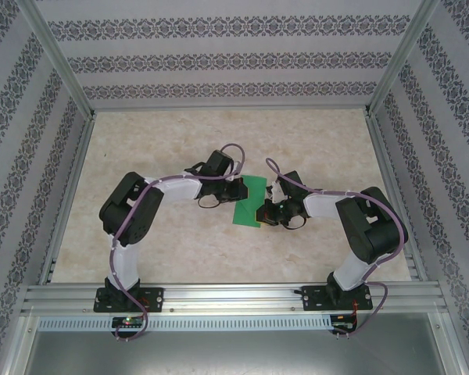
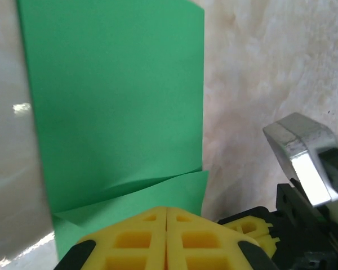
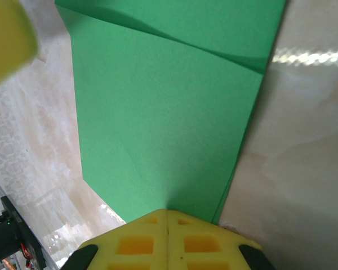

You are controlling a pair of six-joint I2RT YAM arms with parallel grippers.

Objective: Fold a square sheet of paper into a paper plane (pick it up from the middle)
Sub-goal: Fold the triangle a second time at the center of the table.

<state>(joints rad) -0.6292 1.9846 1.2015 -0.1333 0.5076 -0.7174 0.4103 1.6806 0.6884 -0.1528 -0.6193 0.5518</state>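
Observation:
The square sheet of paper (image 1: 249, 203) is bright green and lies folded over on the table between my two grippers. In the left wrist view the paper (image 2: 118, 101) shows a loose flap near the fingers. My left gripper (image 2: 167, 209) (image 1: 236, 190) is shut, its yellow tips resting over the sheet's left side. My right gripper (image 3: 168, 211) (image 1: 263, 210) is shut too, its tips over the paper (image 3: 163, 112), which runs on beneath them; two layers show at its right edge. Nothing shows pinched between either pair of fingers. A paper plane is out of view.
The marble-look table (image 1: 180, 141) is boxed in by patterned walls and aluminium posts. A metal rail (image 1: 234, 297) with both arm bases runs along the near edge. The right gripper's yellow finger (image 2: 249, 227) sits close beside my left one.

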